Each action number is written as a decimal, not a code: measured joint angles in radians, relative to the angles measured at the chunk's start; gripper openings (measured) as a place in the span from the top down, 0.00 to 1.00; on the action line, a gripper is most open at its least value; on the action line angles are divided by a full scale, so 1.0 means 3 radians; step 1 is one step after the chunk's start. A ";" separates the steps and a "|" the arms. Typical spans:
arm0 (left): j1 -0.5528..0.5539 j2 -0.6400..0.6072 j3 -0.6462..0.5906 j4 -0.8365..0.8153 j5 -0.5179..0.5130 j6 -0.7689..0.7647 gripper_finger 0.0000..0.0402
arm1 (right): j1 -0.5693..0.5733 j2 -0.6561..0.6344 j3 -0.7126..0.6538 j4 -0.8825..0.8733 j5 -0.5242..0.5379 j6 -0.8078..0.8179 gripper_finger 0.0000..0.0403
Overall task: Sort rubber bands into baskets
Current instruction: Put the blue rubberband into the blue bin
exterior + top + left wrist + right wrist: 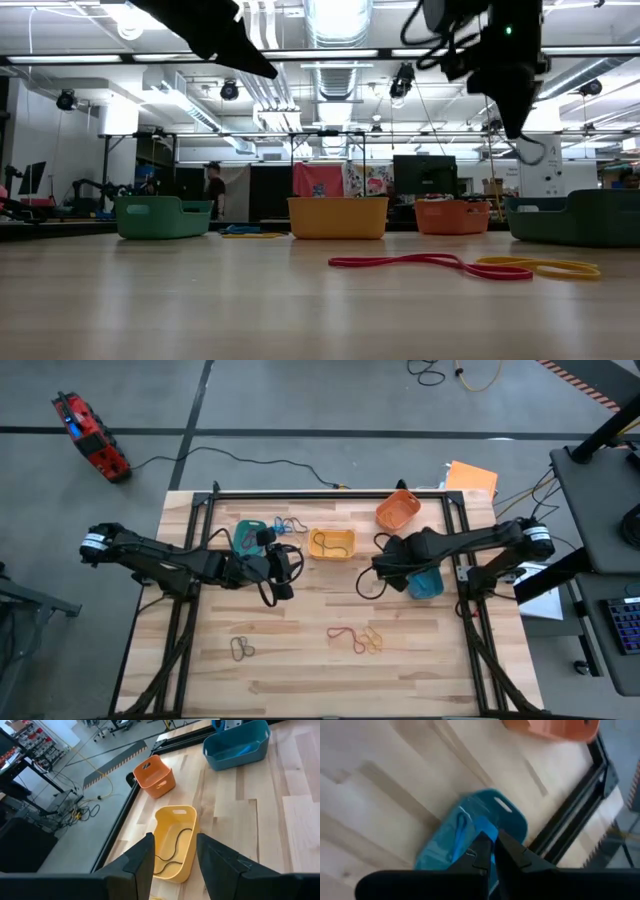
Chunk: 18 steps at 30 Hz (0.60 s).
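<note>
Four baskets stand across the far half of the table: teal-green (246,536), yellow (332,544), orange (398,510) and blue (427,584). The yellow basket (175,845) holds a dark rubber band (172,851), and a blue band (460,827) lies in the blue basket (470,835). My left gripper (174,862) hangs open above the table, just left of the yellow basket, with nothing between its fingers. My right gripper (493,855) is shut and points down over the blue basket, with a blue band at its fingertips. Red (430,263) and yellow-orange (545,268) bands lie flat on the near table, and dark ones (242,650) lie near left.
A blue band and a dark band lie on the table between the teal-green and yellow baskets. A black frame (330,492) borders the table's far and side edges. Black cables (370,585) hang from the right arm. Bare wood stretches along the near edge.
</note>
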<state>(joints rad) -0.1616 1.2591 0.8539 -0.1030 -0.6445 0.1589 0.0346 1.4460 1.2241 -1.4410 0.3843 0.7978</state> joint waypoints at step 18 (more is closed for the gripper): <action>-0.0001 0.0000 0.0000 0.0019 0.0003 0.0000 0.68 | -0.0277 0.0000 -0.0739 0.0340 -0.0151 0.0410 0.88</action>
<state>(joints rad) -0.1619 1.2591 0.8539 -0.0975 -0.6437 0.1589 -0.0486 1.4460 1.0023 -1.3389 0.3389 0.9207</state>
